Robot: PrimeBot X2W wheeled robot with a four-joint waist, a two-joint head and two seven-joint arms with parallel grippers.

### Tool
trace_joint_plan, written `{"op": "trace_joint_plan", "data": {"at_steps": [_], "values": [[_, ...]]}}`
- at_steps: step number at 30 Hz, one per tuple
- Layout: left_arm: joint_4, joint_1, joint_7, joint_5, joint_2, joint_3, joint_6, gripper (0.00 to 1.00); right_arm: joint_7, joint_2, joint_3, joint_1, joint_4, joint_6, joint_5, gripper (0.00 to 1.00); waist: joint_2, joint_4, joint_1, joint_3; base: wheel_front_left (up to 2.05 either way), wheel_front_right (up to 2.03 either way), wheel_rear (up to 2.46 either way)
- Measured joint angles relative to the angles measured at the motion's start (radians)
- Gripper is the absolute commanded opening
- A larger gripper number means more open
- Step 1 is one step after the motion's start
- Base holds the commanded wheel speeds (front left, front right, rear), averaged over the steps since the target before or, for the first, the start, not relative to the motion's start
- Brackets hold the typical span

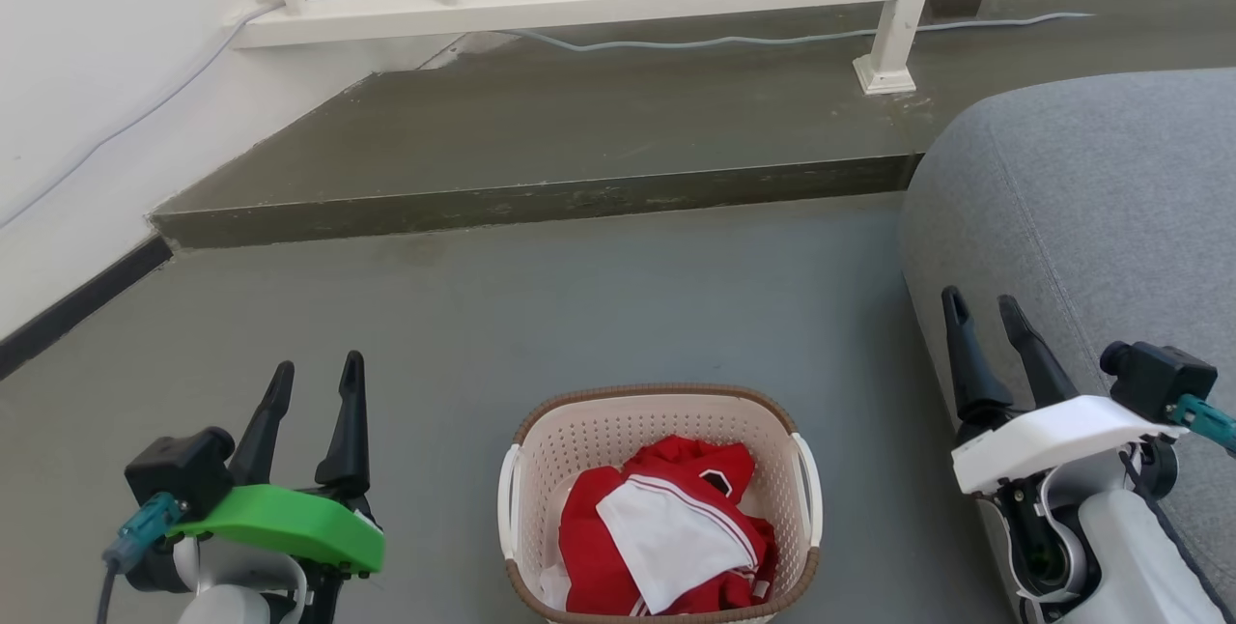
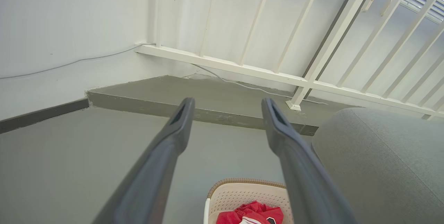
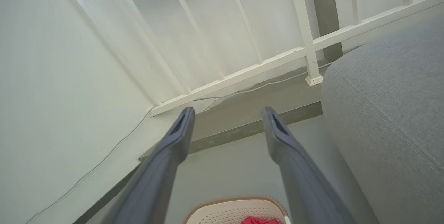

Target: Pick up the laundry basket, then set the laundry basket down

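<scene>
And there's the laundry basket (image 1: 599, 440) sitting on the grey floor (image 1: 579, 315), red and white clothes (image 1: 666, 518) piled inside and its two white side handles untouched. The left hand (image 1: 319, 363) hovers off to one side and the right hand (image 1: 980, 299) to the other, by the grey sofa (image 1: 1110, 199), both with fingers parted, gripping nothing and well apart from the basket. By the look of it the lift has not begun: reaching for the handles, raising the basket and setting it down all lie ahead
</scene>
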Motion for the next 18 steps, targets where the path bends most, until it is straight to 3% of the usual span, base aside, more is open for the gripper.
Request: {"op": "trace_joint_plan", "data": {"at_steps": [18], "values": [[-0.012, -0.006, -0.064, 0.250, -0.001, -0.022, 0.001, 1.00, -0.061, -0.001, 0.038, -0.009, -0.001, -0.027, -0.244, 1.00, 0.0000, -0.003, 0.0000, 0.003, 0.00, 0.00, 0.00]]}}
